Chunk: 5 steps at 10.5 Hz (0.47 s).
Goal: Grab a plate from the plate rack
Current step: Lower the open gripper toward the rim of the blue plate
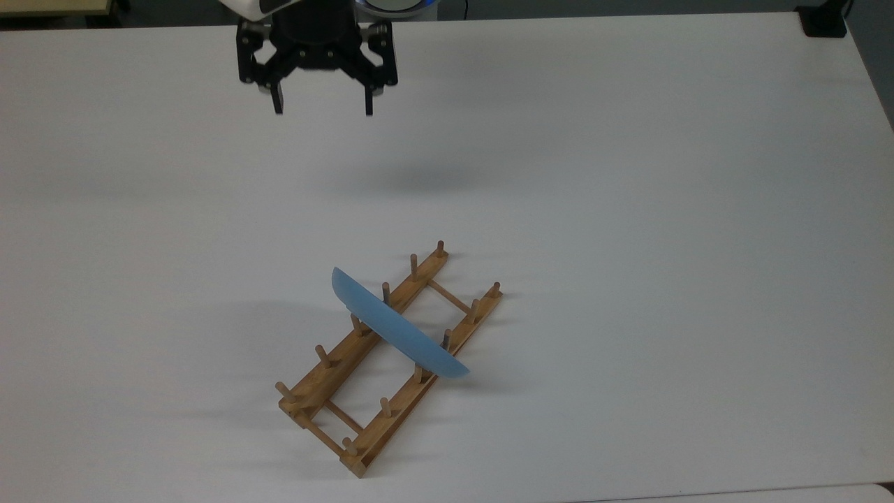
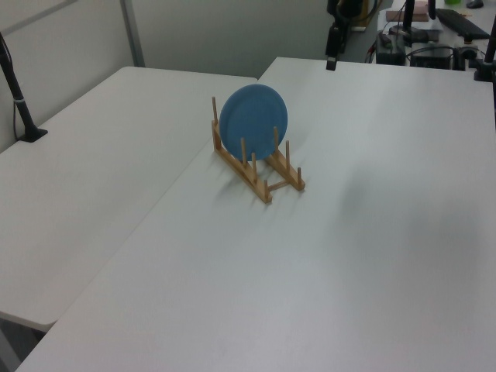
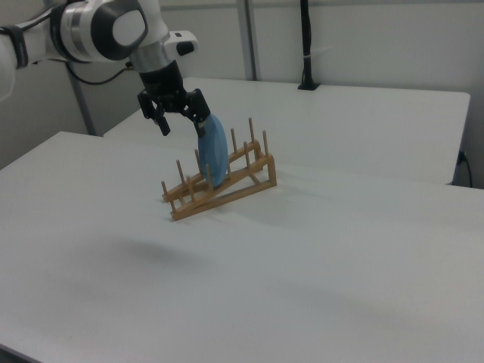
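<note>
A light blue plate (image 1: 394, 327) stands on edge between the pegs of the wooden plate rack (image 1: 391, 363), near the table's front in the top view. The same plate (image 2: 253, 122) and plate rack (image 2: 260, 170) sit mid-table in the left view; in the right view the plate (image 3: 215, 156) leans in the plate rack (image 3: 227, 181). My gripper (image 1: 323, 108) hangs open and empty over the far part of the table, well apart from the plate. In the right view the gripper (image 3: 181, 125) hovers high, its fingers spread.
The white table (image 1: 628, 209) spreads wide around the rack. A second white table (image 2: 85, 178) adjoins it at the left view's left. A black post base (image 1: 823, 21) sits at the top view's far right corner.
</note>
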{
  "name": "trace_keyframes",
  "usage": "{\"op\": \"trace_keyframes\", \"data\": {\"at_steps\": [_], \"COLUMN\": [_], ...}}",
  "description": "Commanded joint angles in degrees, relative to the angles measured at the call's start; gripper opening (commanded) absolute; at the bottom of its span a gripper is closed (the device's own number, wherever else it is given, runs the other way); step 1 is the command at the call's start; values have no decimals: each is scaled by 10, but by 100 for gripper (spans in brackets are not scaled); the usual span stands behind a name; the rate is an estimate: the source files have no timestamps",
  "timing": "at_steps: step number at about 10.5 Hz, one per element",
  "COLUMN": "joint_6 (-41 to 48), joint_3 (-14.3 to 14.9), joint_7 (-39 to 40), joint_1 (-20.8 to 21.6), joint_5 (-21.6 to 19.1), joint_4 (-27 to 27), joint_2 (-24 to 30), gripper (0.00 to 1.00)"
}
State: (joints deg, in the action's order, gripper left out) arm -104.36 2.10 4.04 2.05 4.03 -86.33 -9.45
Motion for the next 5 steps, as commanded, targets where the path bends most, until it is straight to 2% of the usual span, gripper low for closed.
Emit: {"op": "trace_keyframes", "data": {"at_steps": [1,5], "joint_6": [-60,-97], "joint_3": [2,2], "joint_7": [4,4], "joint_1": [1,2], "joint_5": [-5,-3], "joint_4": [-8,-7], "joint_2": [-15,-31], "gripper": [100,100]}}
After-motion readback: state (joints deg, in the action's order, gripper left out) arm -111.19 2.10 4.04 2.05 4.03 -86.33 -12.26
